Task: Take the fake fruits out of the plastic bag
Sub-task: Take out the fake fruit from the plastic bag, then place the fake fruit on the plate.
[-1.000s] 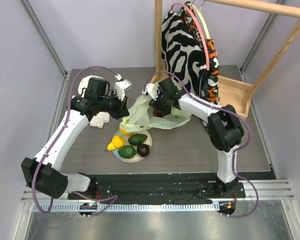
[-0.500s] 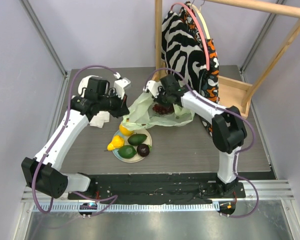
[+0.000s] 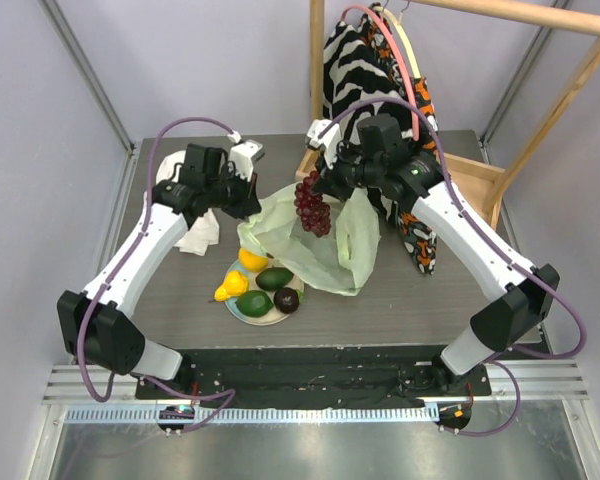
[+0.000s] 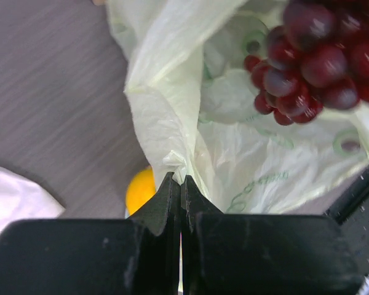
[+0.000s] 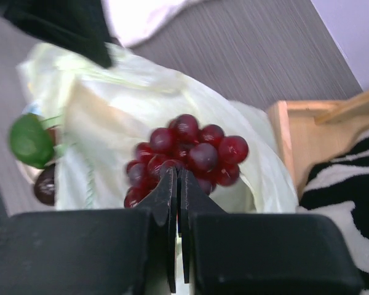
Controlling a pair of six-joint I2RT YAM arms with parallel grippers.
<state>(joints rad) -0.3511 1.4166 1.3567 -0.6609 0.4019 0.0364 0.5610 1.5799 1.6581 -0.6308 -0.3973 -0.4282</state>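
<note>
The pale green plastic bag (image 3: 332,248) is held up by its rim, with my left gripper (image 3: 246,203) shut on it. In the left wrist view the jaws (image 4: 180,179) pinch a fold of the bag (image 4: 172,98). My right gripper (image 3: 321,187) is shut on the top of the dark red grape bunch (image 3: 313,207), which hangs above the bag's mouth. In the right wrist view the grapes (image 5: 194,150) sit just past the fingertips (image 5: 177,174). On the plate (image 3: 270,319) lie a yellow-orange round fruit (image 3: 250,260), a yellow pear (image 3: 230,287), two green avocados (image 3: 276,278) and a dark maroon fruit (image 3: 287,299).
A white cloth (image 3: 198,236) lies left of the bag. At the back right stands a wooden rack (image 3: 470,180) with a zebra-print garment (image 3: 355,70) on a hanger, close behind my right arm.
My right gripper has shut on the grape bunch inside the bag and lifted it up out of the mouth. The left gripper has moved the bag's rim a little sideways, and the bag now hangs stretched.
</note>
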